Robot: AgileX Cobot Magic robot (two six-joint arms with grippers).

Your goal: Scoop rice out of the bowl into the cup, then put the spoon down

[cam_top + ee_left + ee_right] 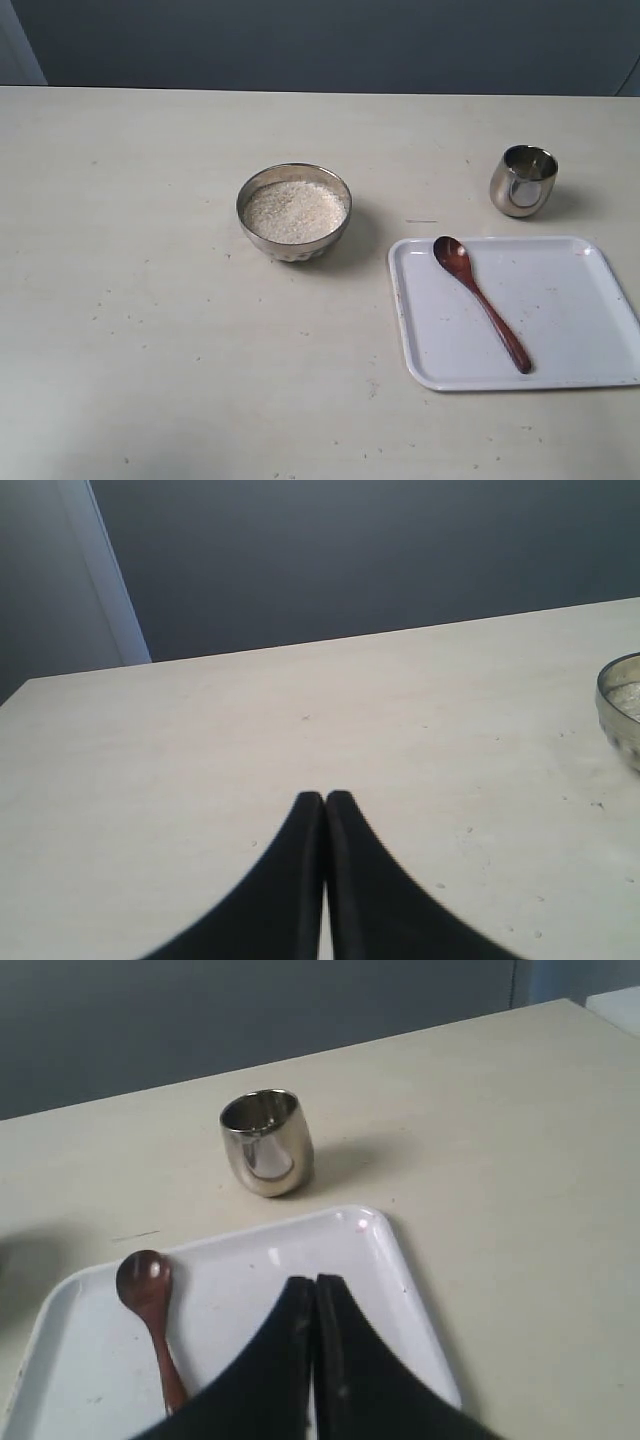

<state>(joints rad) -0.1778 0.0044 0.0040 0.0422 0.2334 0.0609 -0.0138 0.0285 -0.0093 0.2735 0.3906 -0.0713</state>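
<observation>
A steel bowl (pixel 294 212) full of white rice (pixel 295 211) stands mid-table; its rim (pixel 622 702) shows at the edge of the left wrist view. The small steel cup (pixel 524 181) (pixel 266 1142) stands upright behind the white tray (pixel 570 310) (pixel 330 1240). On the tray lies the dark wooden spoon (pixel 481 301) (pixel 150 1310), scoop toward the bowl side. My left gripper (pixel 325 800) is shut and empty above bare table. My right gripper (pixel 315 1285) is shut and empty over the tray, beside the spoon and short of the cup. Neither gripper shows in the exterior view.
The pale table (pixel 130 300) carries scattered small specks. A dark wall (pixel 330 45) runs behind its far edge. The tray's front edge lies near the table's front right.
</observation>
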